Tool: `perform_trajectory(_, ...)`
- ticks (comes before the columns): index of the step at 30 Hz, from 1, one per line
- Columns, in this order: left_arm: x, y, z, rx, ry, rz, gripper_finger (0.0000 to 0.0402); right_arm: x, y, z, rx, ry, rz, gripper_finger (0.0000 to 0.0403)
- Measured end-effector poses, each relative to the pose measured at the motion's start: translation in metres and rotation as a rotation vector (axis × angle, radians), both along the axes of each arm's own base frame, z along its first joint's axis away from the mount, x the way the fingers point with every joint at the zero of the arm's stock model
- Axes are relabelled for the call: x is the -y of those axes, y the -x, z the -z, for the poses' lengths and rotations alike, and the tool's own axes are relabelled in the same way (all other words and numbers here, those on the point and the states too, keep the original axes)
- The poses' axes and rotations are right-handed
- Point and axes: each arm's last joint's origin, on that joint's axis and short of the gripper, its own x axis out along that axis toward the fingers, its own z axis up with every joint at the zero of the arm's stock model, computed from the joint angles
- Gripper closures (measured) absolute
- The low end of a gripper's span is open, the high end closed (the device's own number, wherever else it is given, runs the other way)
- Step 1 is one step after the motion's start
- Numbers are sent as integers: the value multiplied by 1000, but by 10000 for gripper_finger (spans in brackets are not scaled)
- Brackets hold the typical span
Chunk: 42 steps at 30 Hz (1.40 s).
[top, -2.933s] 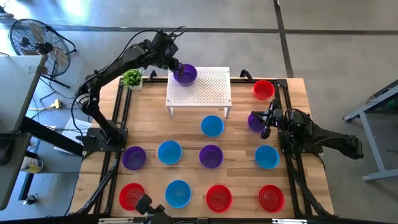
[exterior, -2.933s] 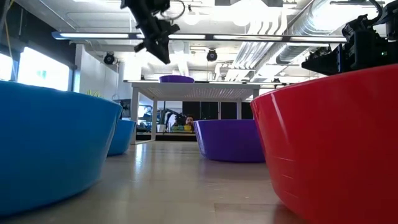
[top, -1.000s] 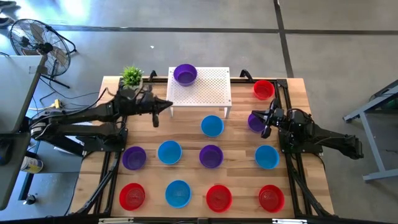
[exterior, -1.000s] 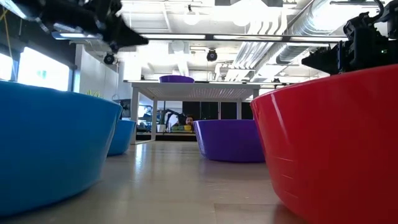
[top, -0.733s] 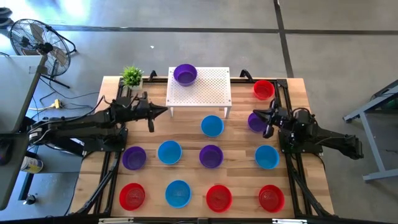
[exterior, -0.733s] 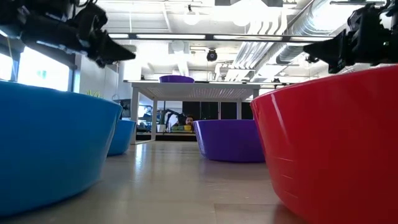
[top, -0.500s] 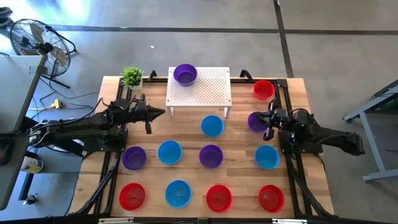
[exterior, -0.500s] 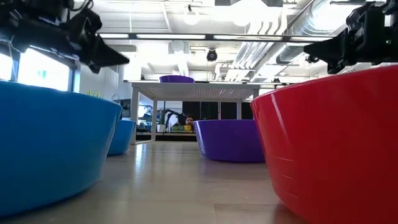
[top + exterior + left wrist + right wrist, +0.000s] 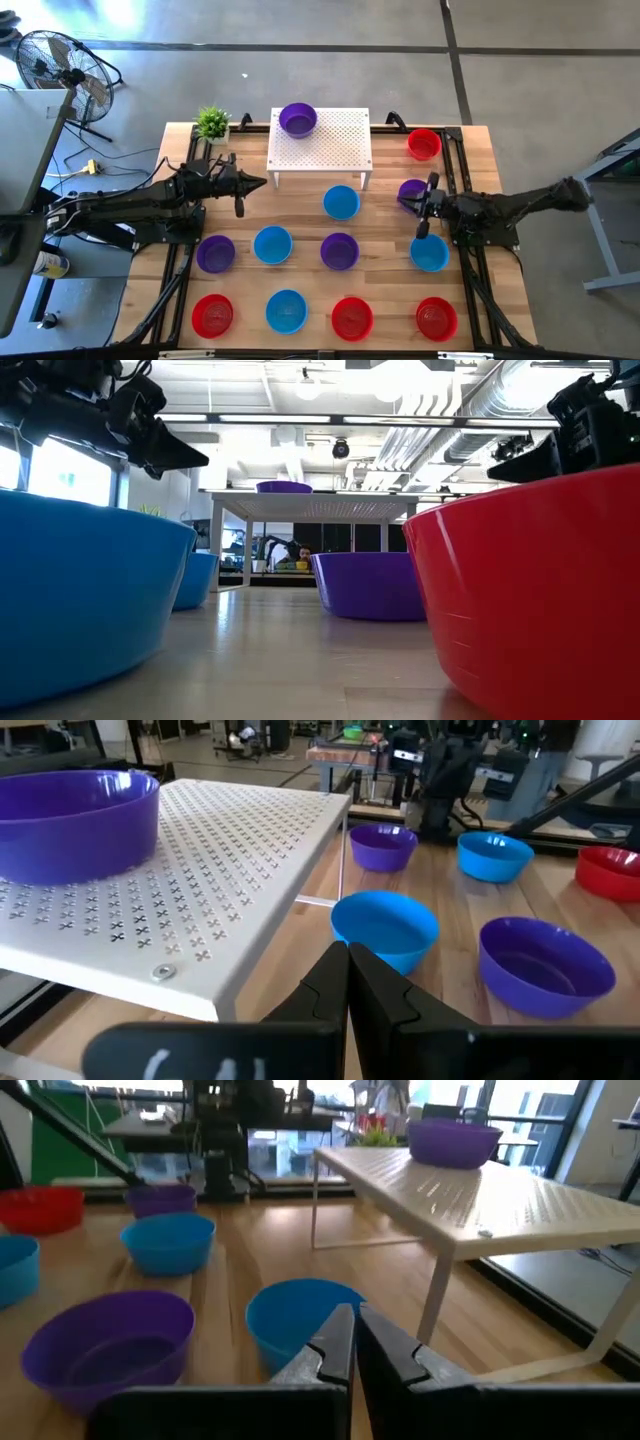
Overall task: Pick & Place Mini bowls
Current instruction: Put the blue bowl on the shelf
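Observation:
Several mini bowls sit upright on their bases on the wooden table. One purple bowl (image 9: pixel 297 119) stands on the white perforated stand (image 9: pixel 335 150). My left gripper (image 9: pixel 263 182) is shut and empty, hovering left of the stand's near left leg and pointing at the blue bowl (image 9: pixel 385 925). My right gripper (image 9: pixel 404 204) is shut and empty, hovering at the near edge of a purple bowl (image 9: pixel 411 188) and pointing left toward the same blue bowl (image 9: pixel 300 1315). The right wrist view also shows a purple bowl (image 9: pixel 110 1335) off to one side.
A red bowl (image 9: pixel 424 144) sits by the far right corner. A middle row runs purple (image 9: pixel 215 254), blue (image 9: pixel 272 244), purple (image 9: pixel 339 250), blue (image 9: pixel 430 252). The near row holds red and blue bowls. A green potted plant (image 9: pixel 212 123) stands left of the stand.
My left gripper has drawn back from the stand toward the near edge and a little toward the table's left, sinking somewhat. My right arm has stretched out flatter, and its gripper has shifted slightly toward the near edge beside the purple bowl. No bowl has moved.

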Motion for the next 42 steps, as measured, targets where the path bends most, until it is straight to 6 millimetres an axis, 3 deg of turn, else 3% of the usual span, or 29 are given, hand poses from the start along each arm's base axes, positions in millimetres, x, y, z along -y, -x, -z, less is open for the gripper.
perform_trajectory(10,0,0,1,-7,3,0,401,-24,-12,-30,-158,-6,32,351)
perform_trajectory(26,0,0,1,-10,4,0,401,-79,-41,-50,-708,-251,59,250)
perform_trajectory(33,0,1,4,-43,16,0,401,-105,-39,-48,-924,-368,169,222)
perform_trajectory(42,0,1,4,-44,16,0,401,-131,-38,-32,-1035,-453,289,216)
